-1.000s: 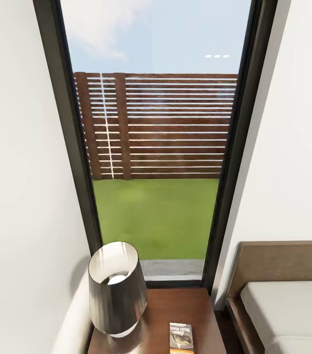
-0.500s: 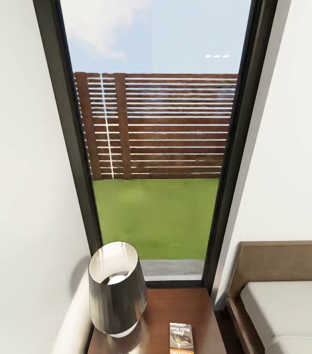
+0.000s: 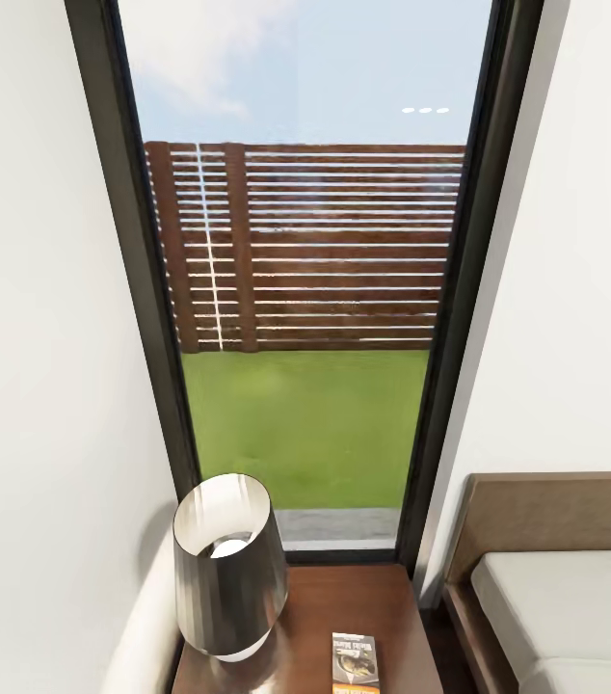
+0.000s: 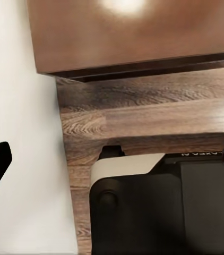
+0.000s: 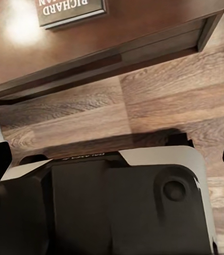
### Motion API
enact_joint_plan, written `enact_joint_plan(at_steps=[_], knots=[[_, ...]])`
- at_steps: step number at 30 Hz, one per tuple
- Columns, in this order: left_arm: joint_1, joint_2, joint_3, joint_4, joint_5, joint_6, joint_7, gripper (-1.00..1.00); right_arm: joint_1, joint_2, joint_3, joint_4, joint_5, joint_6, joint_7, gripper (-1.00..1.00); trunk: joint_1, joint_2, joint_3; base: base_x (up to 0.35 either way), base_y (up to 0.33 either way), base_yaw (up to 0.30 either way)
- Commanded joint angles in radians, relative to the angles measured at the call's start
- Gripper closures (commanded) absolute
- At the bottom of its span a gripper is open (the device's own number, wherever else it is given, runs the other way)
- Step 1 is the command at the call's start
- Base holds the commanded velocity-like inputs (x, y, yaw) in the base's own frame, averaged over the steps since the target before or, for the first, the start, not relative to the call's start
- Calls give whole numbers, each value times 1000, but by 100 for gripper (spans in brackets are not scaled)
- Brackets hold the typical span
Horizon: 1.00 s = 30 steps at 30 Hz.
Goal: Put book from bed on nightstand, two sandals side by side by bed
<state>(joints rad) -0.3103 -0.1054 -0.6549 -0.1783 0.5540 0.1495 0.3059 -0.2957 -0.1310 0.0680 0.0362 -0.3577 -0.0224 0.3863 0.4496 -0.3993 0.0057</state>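
Head view: book (image 3: 355, 663) is being seen lying on nightstand (image 3: 344, 598) near its front edge, risking being knocked off; right pincer (image 5: 112, 159) spread, left unclear.

There is one book (image 3: 355, 661), one lamp (image 3: 228, 567) and one nightstand (image 3: 344, 602). One bed (image 3: 561, 598) and one window (image 3: 305, 289) show too.

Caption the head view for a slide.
Small paperback book lying flat on the glossy reddish-brown nightstand beside a dark metallic lamp, below a tall dark-framed window, white-mattressed bed alongside.
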Motion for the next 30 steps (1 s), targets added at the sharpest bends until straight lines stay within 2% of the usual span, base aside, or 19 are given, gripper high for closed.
enact_joint_plan(at_steps=[1, 20, 30], knots=[[4, 1, -8, -2, 7, 5, 6, -100, -1, 1, 7, 3, -11, -2, -1, -100, 0, -1, 0, 0, 0, 0], [40, 6, -3, 1, 9, -68, 7, -100, 0, 1, 6, 4, -3, -2, -26, -100, 0, -1, 0, 0, 0, 0], [47, 7, -1, 2, 9, -83, 8, -100, 34, 4, 7, 4, -3, -2, -31, -100, 0, -1, 0, 0, 0, 0]])
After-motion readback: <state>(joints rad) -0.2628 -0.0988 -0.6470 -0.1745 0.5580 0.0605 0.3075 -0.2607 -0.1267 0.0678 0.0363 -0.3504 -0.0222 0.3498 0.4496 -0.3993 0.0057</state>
